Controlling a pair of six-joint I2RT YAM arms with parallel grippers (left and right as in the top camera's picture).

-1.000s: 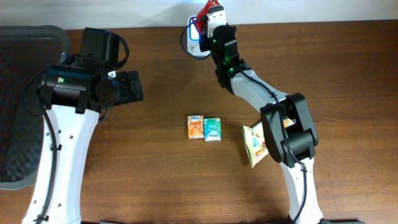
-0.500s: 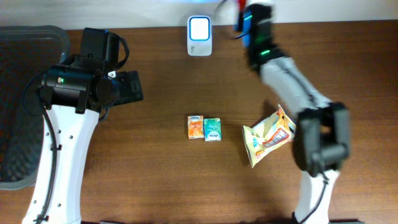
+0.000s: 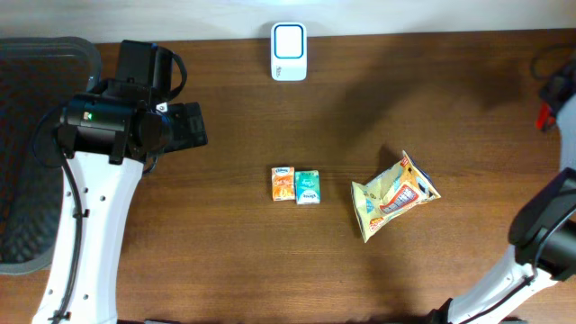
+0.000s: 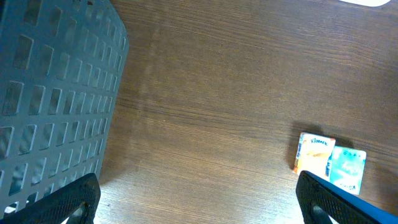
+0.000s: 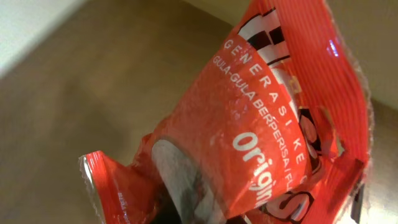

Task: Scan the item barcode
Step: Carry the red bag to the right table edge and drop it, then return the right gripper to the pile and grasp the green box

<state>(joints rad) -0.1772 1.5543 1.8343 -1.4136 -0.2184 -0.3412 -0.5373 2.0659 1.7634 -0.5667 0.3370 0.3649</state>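
A red candy packet (image 5: 261, 118) with white lettering fills the right wrist view. My right gripper (image 3: 556, 90) is shut on it at the far right edge of the table, well away from the white barcode scanner (image 3: 289, 51) at the back centre. Only a sliver of the red packet (image 3: 543, 117) shows overhead. The packet hides the right fingers in the wrist view. My left gripper (image 4: 199, 202) hangs open and holds nothing over bare wood beside the basket, and its left fingertip (image 4: 68, 199) shows at the bottom.
A dark grey mesh basket (image 3: 22, 180) fills the left edge, with its wall (image 4: 56, 93) close to the left gripper. An orange carton (image 3: 283, 184) and a teal carton (image 3: 308, 186) lie side by side mid-table. A crumpled yellow snack bag (image 3: 391, 202) lies to their right.
My right arm swung from in front of the scanner to the table's far right edge, carrying the red packet. The left arm has not moved.
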